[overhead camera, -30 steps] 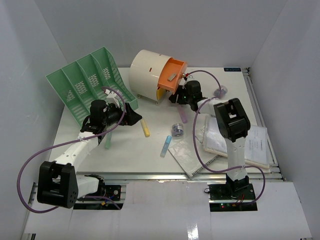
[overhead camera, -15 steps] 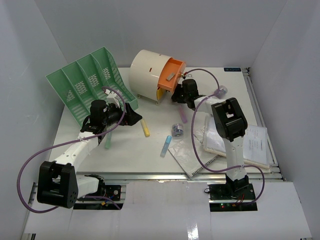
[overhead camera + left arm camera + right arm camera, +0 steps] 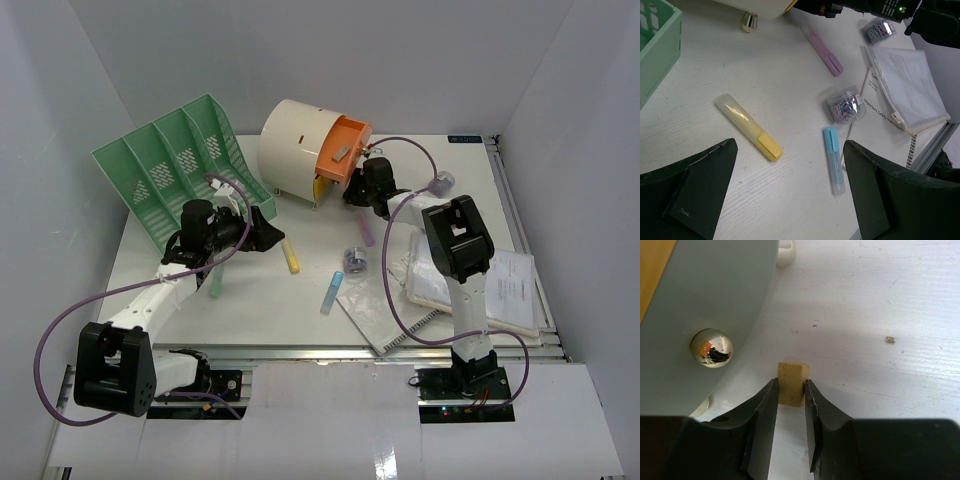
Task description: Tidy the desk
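Gripper R (image 3: pixel 791 386) snug on tan block (image 3: pixel 793 372) by drawer unit (image 3: pixel 715 290); gripper L (image 3: pixel 790 143) wide.

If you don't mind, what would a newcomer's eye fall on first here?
The cream drum drawer unit with its orange face stands at the back of the desk, beside the green file rack. Close by the drum, the right gripper pinches a small tan block. A yellow highlighter, a blue highlighter and a purple highlighter lie scattered mid-desk.

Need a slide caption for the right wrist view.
Right pincer pinching a small tan block on the white desk, beside the shiny ball knob of the drawer unit.
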Robot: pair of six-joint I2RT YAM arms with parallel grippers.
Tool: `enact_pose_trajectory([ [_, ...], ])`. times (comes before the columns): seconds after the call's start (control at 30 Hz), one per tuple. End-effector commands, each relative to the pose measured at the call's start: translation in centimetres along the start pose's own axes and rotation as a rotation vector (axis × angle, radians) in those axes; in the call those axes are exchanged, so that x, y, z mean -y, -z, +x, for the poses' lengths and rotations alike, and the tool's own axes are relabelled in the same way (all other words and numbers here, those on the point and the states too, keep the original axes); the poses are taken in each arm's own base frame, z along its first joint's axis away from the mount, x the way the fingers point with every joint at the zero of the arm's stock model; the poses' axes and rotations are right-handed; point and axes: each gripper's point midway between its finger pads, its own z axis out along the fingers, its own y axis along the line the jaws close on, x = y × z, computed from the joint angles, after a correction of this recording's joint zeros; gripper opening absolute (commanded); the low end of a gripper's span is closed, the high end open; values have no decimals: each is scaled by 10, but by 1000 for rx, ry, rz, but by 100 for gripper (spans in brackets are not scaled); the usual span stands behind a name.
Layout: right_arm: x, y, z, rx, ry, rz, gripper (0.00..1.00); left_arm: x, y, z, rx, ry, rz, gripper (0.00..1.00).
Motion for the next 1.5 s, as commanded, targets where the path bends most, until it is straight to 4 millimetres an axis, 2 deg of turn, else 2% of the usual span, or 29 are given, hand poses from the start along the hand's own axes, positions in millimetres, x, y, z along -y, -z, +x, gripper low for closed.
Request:
enact_pose_trajectory([
  [0.0, 31, 7, 21, -71, 6, 80, 31, 12, 3, -19, 39, -47, 28, 98],
  [0.33, 68, 35, 22, -68, 18, 121, 30, 14, 4, -20, 40, -49, 36, 98],
  [0.6, 96, 51, 11, -38, 22, 153, 30, 15, 4, -20, 42, -49, 39, 98],
  [0.77, 86, 50, 9, -38, 31, 93, 35, 17, 5, -20, 43, -49, 43, 98],
  [1.0, 69, 47, 3, -17, -21, 12, 50, 16, 5, -21, 46, -53, 39, 98],
  [1.33, 52, 51, -6, 14, -61, -62, 52, 17, 6, -21, 49, -57, 41, 98],
  [1.47, 44, 45, -4, 1, -79, -85, 54, 17, 5, -21, 48, -56, 40, 98],
])
